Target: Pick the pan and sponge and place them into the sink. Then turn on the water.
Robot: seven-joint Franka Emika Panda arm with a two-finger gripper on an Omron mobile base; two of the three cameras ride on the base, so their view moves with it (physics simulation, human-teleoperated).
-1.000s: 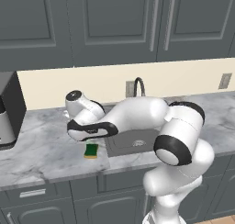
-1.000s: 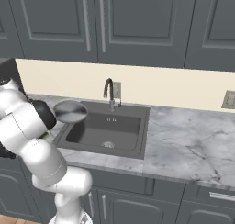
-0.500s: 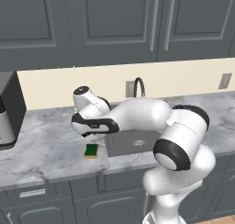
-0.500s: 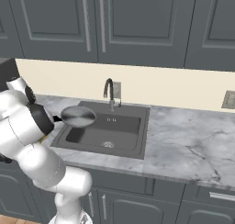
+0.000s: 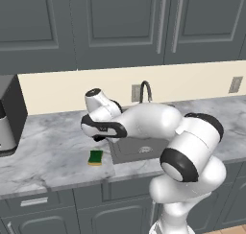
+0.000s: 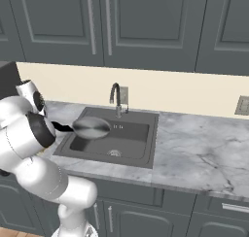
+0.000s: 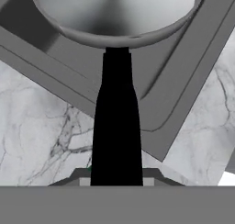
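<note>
The silver-grey pan [image 6: 91, 127] hangs level over the left part of the dark sink [image 6: 137, 135], its black handle [image 7: 117, 122] pointing back toward my arm. My gripper [image 7: 117, 179] is shut on that handle, and the pan's bowl [image 7: 117, 12] fills the top of the hand view above the sink's corner [image 7: 183, 58]. In the left base view my gripper [image 5: 99, 135] is at the sink's left rim, with the pan hidden behind my arm. The green and yellow sponge [image 5: 95, 157] lies on the counter just left of the sink [image 5: 129, 154]. No water falls from the faucet [image 6: 115, 97].
A dark appliance [image 5: 7, 115] stands at the counter's far left. Marble counter [image 6: 204, 153] stretches right of the sink. A wall outlet [image 6: 241, 105] sits at the right, another one behind the faucet [image 5: 144, 90]. Dark cabinets hang overhead.
My arm has swung right, carrying the pan from above the counter's left side to over the sink's left part. The sponge has stayed put.
</note>
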